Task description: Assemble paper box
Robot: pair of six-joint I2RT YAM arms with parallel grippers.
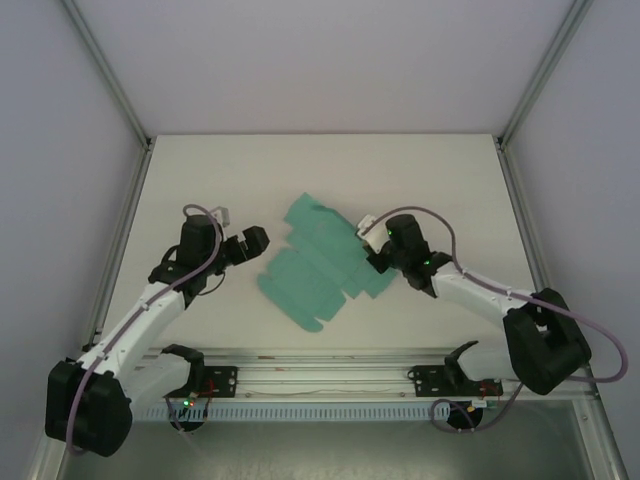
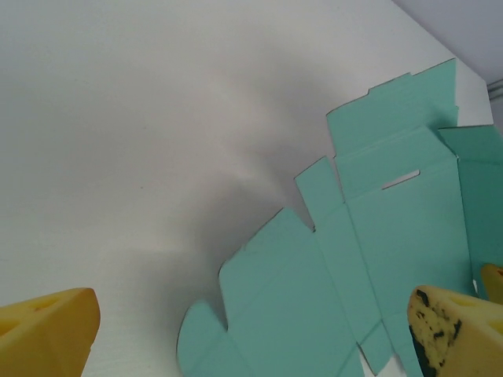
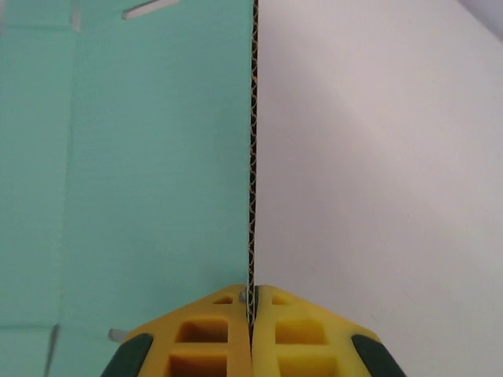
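The paper box (image 1: 315, 262) is a flat teal die-cut sheet with flaps and creases, lying in the middle of the white table. My left gripper (image 1: 255, 240) hovers at its left edge, open. In the left wrist view its yellow fingertips (image 2: 55, 330) stand wide apart over the sheet (image 2: 377, 259) with nothing between them. At the sheet's right edge is my right gripper (image 1: 372, 250). The right wrist view shows that gripper (image 3: 251, 302) shut on a raised flap, whose thin corrugated edge (image 3: 252, 157) stands upright between the yellow fingers, with the teal face (image 3: 157, 173) to its left.
The white tabletop (image 1: 220, 180) stretches out behind and to both sides of the sheet. An aluminium rail (image 1: 320, 370) with the arm bases runs along the near edge. Frame posts (image 1: 105, 70) and pale walls enclose the table.
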